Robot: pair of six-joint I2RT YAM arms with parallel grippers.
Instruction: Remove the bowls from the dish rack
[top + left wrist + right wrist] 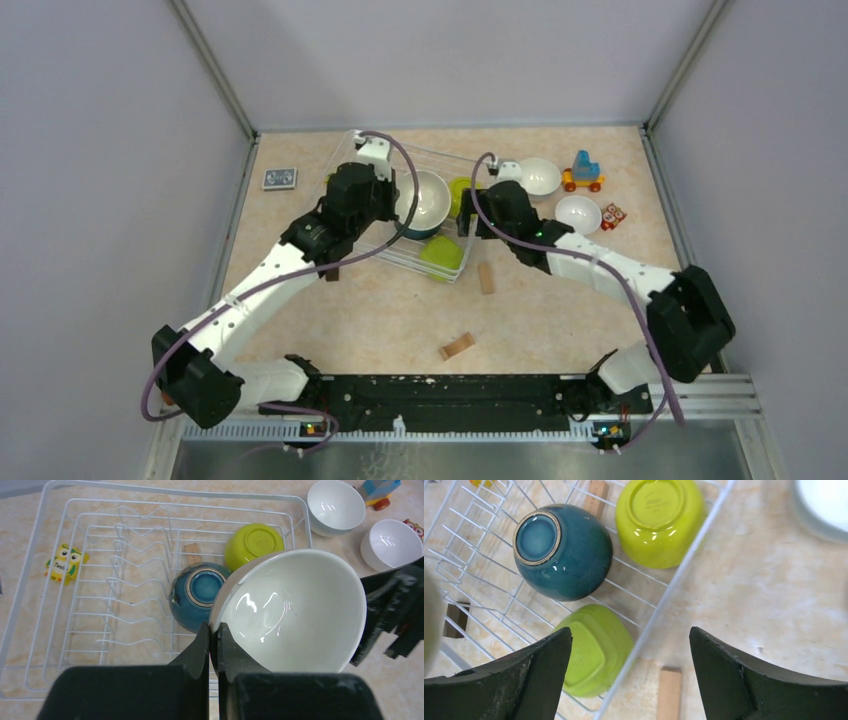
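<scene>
The wire dish rack [372, 150] lies at mid-table. My left gripper [214, 628] is shut on the rim of a beige bowl [295, 615] with a white inside, held tilted above the rack [165, 490]; the same bowl shows in the top view [428, 200]. A dark teal bowl [195, 597] and a lime green bowl [254, 542] lie upside down in the rack. A second lime green bowl [596, 647] lies at the rack's near right corner. My right gripper [630, 635] is open and empty above the rack's right rim [684, 575]. Two white bowls [540, 176] [578, 213] stand upright on the table to the right.
A yellow owl toy [64, 562] lies under the rack's left side. A toy train [583, 172] and a small red owl toy sit by the white bowls. Wooden blocks [486, 278] [457, 346] lie in front of the rack. A card [279, 178] lies at the far left.
</scene>
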